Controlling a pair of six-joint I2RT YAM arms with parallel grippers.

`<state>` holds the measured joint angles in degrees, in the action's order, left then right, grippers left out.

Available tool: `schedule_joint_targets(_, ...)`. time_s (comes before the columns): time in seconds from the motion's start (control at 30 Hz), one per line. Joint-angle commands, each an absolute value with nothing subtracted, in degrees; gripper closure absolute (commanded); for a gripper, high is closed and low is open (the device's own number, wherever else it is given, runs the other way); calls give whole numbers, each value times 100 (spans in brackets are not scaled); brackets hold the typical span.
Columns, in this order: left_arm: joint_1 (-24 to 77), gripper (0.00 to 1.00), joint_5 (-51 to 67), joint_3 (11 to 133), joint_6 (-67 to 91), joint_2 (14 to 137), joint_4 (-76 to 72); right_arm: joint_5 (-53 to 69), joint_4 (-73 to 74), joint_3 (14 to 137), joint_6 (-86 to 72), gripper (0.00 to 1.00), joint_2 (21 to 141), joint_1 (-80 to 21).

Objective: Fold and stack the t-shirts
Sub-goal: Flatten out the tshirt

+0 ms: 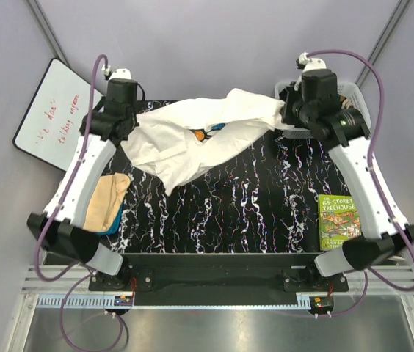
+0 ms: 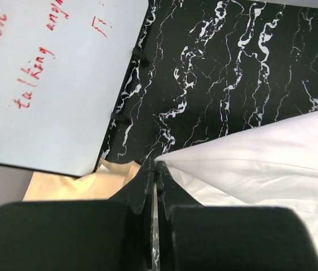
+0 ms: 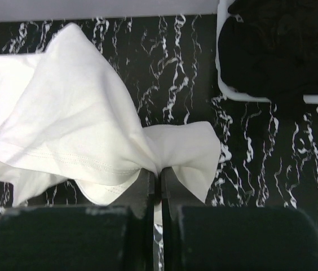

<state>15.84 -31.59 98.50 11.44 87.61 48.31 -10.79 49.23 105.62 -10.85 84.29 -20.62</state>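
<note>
Left gripper: your left jaws are pressed together, with an edge of the white t-shirt nipped at their tips.
Right gripper: your right jaws are closed on a bunched fold of the same shirt, whose stitched hem hangs just to their left.
White t-shirt: it hangs slung between your two grippers across the far half of the table, with its lower part trailing towards the middle.
Print: you can see a patch of blue and orange on the cloth, but no lettering can be read.
Peach t-shirt: it lies at your near left, partly under the left arm, on top of the teal-blue t-shirt.
Whiteboard: it leans off the far left edge. Its red handwriting includes "talking"; the rest is unclear.
Book: it is a green book at your near right, titled "The 65-Storey Treehouse".
Basket: it is white, sits at the far right corner and holds dark cloth.
</note>
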Motion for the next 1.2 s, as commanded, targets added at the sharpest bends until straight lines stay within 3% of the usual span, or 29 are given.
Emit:
schedule_joint_targets(0.0, 1705, 100, -3025, 9598, 1081, 7614, 4614, -476, 4773, 9926, -993, 100, 7569, -2065)
schedule_joint_targets(0.17, 1933, 100, -2681, 9606, 941, 7102, 4596, -264, 4764, 9124, -1195, 100, 6514, -2074)
schedule_joint_targets(0.4, 1907, 100, -2541, 10404, 826, 8180, 4894, -369, 4562, 8132, -1344, 100, 6494, -2065)
schedule_joint_targets(0.6, 1767, 100, -1758, 11283, 993, 10307, 5439, -193, 4377, 7069, -1135, 100, 7565, -2057)
schedule_joint_targets(0.73, 1749, 100, -1670, 11601, 1063, 11389, 5423, -1225, 4553, 6821, -1124, 100, 8829, -2057)
schedule_joint_targets(0.87, 1644, 100, -1819, 12023, 1098, 12198, 5598, -2643, 5129, 7381, -1695, 100, 9473, -1952)
schedule_joint_targets(1.0, 1503, 100, -1740, 11988, 1178, 12322, 5660, -2672, 5721, 8609, -1644, 95, 10106, -1767)
schedule_joint_targets(1.1, 1433, 100, -1775, 11962, 1160, 12375, 5747, -2172, 5792, 9192, -1302, 70, 10047, -1775)
schedule_joint_targets(1.13, 1407, 100, -1793, 11936, 1169, 12392, 5765, -1710, 5801, 9298, -1188, 34, 10020, -1767)
schedule_joint_targets(1.17, 1389, 100, -1802, 11927, 1169, 12393, 5809, -1479, 5783, 9490, -1117, 15, 9985, -1784)
